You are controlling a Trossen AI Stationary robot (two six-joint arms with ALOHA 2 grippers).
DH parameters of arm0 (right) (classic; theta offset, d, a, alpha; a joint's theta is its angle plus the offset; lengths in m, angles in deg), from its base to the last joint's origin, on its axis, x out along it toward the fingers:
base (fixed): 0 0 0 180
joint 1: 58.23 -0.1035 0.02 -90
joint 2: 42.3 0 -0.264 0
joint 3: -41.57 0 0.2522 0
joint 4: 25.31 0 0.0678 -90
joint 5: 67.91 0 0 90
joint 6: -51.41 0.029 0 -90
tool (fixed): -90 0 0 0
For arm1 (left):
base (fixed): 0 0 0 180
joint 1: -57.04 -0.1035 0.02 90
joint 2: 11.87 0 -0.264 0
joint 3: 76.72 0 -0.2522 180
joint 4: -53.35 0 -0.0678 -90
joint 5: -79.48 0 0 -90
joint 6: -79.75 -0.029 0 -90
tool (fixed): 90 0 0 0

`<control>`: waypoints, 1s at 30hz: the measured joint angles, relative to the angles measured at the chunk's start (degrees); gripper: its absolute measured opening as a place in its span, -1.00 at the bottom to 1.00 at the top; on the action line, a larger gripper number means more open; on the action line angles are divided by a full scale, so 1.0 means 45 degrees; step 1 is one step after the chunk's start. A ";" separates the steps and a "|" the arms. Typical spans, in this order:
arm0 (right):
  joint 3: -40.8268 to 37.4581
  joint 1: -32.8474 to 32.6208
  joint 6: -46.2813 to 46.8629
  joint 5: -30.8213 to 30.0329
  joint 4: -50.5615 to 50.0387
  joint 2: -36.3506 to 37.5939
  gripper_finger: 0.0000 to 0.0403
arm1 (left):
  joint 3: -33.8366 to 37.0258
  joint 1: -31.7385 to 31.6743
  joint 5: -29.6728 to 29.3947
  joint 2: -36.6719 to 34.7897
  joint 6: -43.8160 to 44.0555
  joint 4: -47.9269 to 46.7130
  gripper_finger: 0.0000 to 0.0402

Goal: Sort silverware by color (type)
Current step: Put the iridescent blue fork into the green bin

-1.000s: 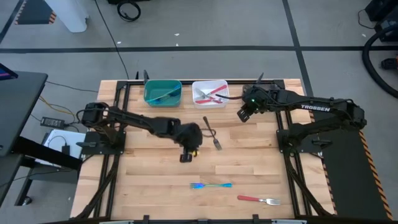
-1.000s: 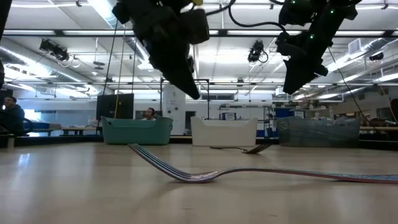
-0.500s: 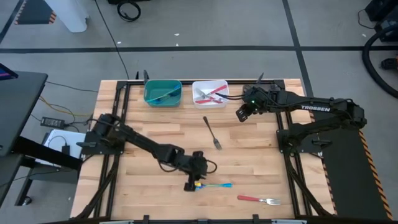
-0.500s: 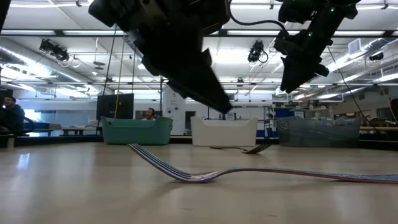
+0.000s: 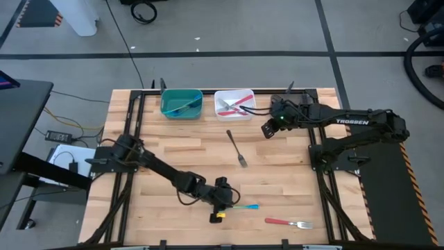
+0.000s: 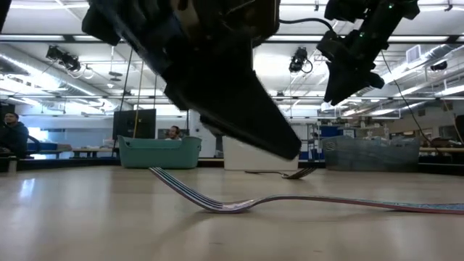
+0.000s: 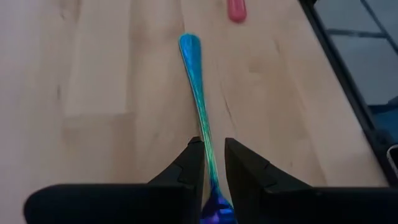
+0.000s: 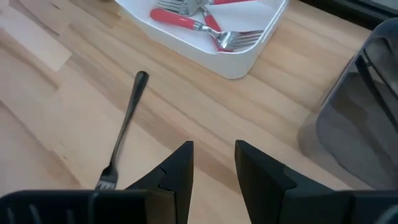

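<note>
1. High view: the left gripper [image 5: 219, 205] was low over the near middle of the desk [image 5: 277, 187], at the tine end of the blue fork [image 5: 239, 206]. A red fork [image 5: 288, 223] lay just nearer and to the right, a dark fork [image 5: 236, 148] mid-desk. The teal bin [image 5: 181, 104] held blue forks, the white bin [image 5: 234, 104] red ones. The right gripper [image 5: 270, 128] hung beside the white bin.
2. Low view: the blue fork [image 6: 290, 202] lay across the foreground, tines curling up; the left arm [image 6: 210, 80] loomed above it. The dark fork [image 6: 286, 174] lay before the white bin [image 6: 261, 154].
3. Left wrist view: the fingers [image 7: 189, 171] stood slightly apart astride the blue fork [image 7: 198, 93], which ran between them; whether they touched it, I could not tell.
4. Right wrist view: the right gripper [image 8: 213, 163] was slightly open and empty above the desk, near the dark fork [image 8: 124, 127] and the white bin [image 8: 239, 62].
</note>
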 joint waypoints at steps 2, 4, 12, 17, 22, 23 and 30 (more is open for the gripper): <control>0.0000 -0.0136 0.0152 -0.0005 0.0027 -0.0005 -0.37 | -0.0007 0.0060 0.0000 0.0252 0.0094 0.0279 -0.68; 0.0000 -0.0299 0.0277 -0.0010 0.0043 -0.0005 -0.37 | 0.0000 0.0125 0.0036 0.0416 0.0178 0.0299 -0.68; 0.0000 -0.0936 0.0351 -0.0272 0.0041 -0.0003 -0.37 | -0.0228 0.0101 -0.0001 0.0724 0.0180 0.0348 -0.68; 0.0000 -0.1236 0.0343 -0.0316 0.0040 -0.0005 -0.37 | -0.0241 0.0036 -0.0197 0.0883 0.0181 0.0356 -0.68; 0.0000 -0.1298 0.0240 -0.0515 0.0035 -0.0004 -0.37 | -0.0268 0.0040 -0.0188 0.1225 0.0278 0.0578 -0.68; 0.0000 -0.1298 0.0239 -0.0623 0.0026 -0.0005 -0.37 | -0.0243 0.0047 -0.0221 0.1234 0.0283 0.0490 -0.68; 0.0000 -0.1293 0.0193 -0.0986 -0.0060 -0.0005 -0.37 | -0.0330 -0.0076 -0.0446 0.1525 0.0385 -0.0032 -0.68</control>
